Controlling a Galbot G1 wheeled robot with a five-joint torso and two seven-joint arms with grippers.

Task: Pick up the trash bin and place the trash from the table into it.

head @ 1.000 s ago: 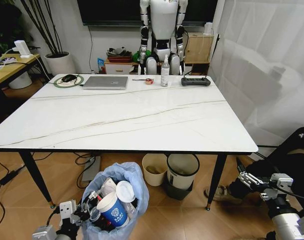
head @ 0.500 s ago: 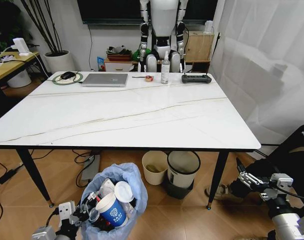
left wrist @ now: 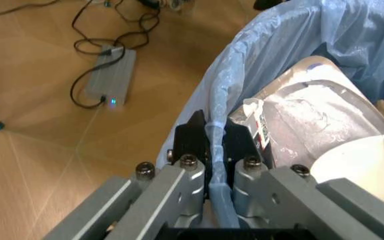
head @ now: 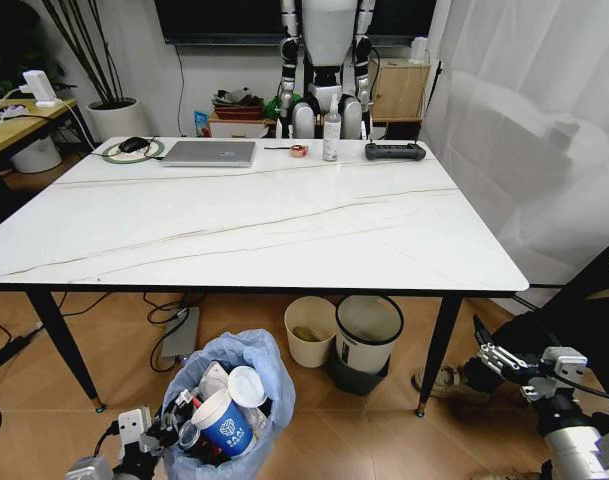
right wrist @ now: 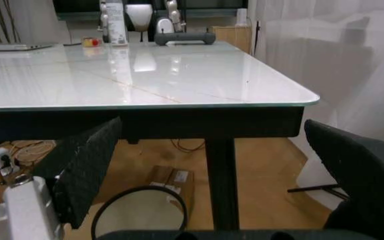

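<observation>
The whole head view has shifted since a second ago, so the camera has moved: the table (head: 254,225) sits a little higher and more floor shows. The trash bin (head: 267,362) hangs above the floor at the table's near edge, its lower part cut off, packed with trash (head: 222,412) including a blue paper cup. The left gripper (left wrist: 209,145) pinches the bag's rim, plain in the left wrist view. The right gripper (head: 497,358) hangs low at near right, fingers spread, beside the table's right leg. Two other bins stand under the table.
</observation>
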